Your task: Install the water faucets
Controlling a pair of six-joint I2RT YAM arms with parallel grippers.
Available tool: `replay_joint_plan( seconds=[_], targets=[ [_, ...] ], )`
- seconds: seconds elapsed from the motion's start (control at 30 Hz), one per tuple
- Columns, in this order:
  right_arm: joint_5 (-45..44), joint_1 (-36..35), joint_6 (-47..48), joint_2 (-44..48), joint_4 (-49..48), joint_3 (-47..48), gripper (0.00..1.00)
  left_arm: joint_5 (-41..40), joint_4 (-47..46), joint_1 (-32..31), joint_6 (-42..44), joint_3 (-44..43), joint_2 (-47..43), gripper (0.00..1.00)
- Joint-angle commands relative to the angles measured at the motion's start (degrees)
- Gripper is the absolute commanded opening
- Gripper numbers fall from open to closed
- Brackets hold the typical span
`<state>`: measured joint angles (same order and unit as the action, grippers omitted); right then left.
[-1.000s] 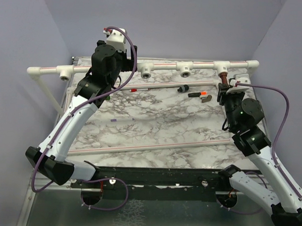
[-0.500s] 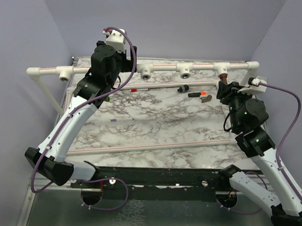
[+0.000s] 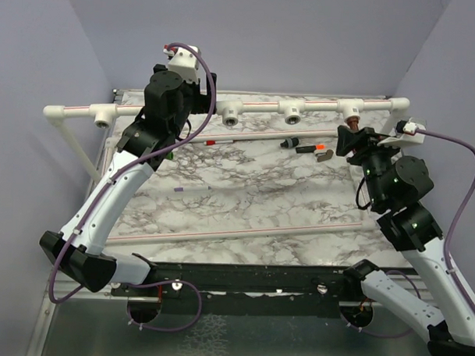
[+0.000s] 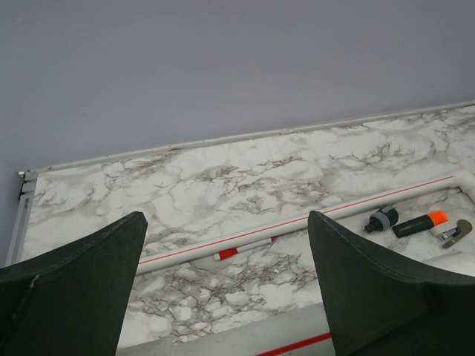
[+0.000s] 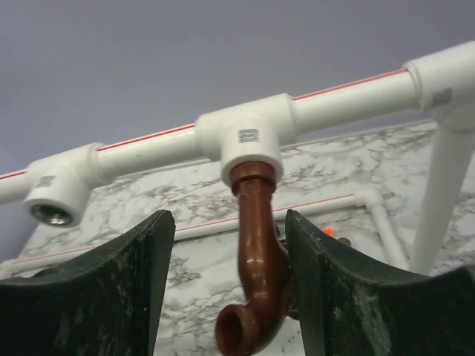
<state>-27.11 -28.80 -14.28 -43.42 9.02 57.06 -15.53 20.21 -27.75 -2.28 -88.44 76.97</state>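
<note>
The reddish-brown faucet (image 5: 260, 267) hangs from a white T-fitting (image 5: 249, 137) on the raised pipe, spout end down; it also shows in the top view (image 3: 351, 119). My right gripper (image 5: 228, 213) is open around it: the faucet lies close against the right finger (image 5: 349, 297), with a gap to the left finger. From above, the right gripper (image 3: 350, 137) sits just below that fitting. My left gripper (image 4: 225, 216) is open and empty, held high by the pipe's left part (image 3: 189, 104). A green sliver (image 3: 170, 153) shows beside the left arm; I cannot tell whether it is the green faucet.
Empty T-fittings (image 3: 230, 113) (image 3: 291, 111) (image 3: 104, 119) sit along the pipe. On the table lie a red-banded white stick (image 4: 241, 250), a black connector (image 4: 382, 219), an orange-tipped marker (image 4: 419, 222), a small metal piece (image 4: 454, 232), a purple-tipped stick (image 3: 192, 189) and a long pipe (image 3: 236, 231).
My right wrist has turned, its camera swinging out to the right, while the gripper stayed at the brown faucet. The left arm has not moved.
</note>
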Motion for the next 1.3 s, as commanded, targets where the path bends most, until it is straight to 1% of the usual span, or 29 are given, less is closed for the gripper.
replay_joint_plan(
  seconds=[0.0,0.07,0.17,0.33,0.47,0.7,0.97,1.27],
  targets=[
    [8.03,-1.48,0.17,1.59,0.19,3.41,0.7,5.86,11.61,-2.22,0.73,3.39,4.39,0.92],
    [8.67,-1.48,2.22,1.88,0.23,4.02,0.77,5.86,11.61,-2.22,0.79,3.37,4.63,0.92],
    [9.37,-1.48,6.44,2.47,0.53,4.76,0.82,5.78,11.61,-2.18,0.79,3.37,4.68,0.92],
    [7.4,-1.49,13.58,3.87,1.6,4.67,0.84,5.62,11.61,-2.22,0.88,3.28,4.86,0.92],
    [7.57,-1.52,19.79,5.19,2.23,3.39,0.85,5.6,11.61,-2.22,0.97,3.2,5.16,0.92],
    [9.7,-1.52,27.66,7.14,2.4,0.4,0.84,5.6,11.96,-2.22,0.97,2.75,5.56,0.92],
    [9.38,-1.49,33.73,5.71,1.86,-3.65,0.83,6.04,12.22,-2.31,0.79,2.56,5.74,0.92],
    [3.28,-1.5,36.1,3.18,-5.6,-7.9,0.74,5.95,12.23,-2.38,0.8,2.6,5.78,0.92]
  ],
)
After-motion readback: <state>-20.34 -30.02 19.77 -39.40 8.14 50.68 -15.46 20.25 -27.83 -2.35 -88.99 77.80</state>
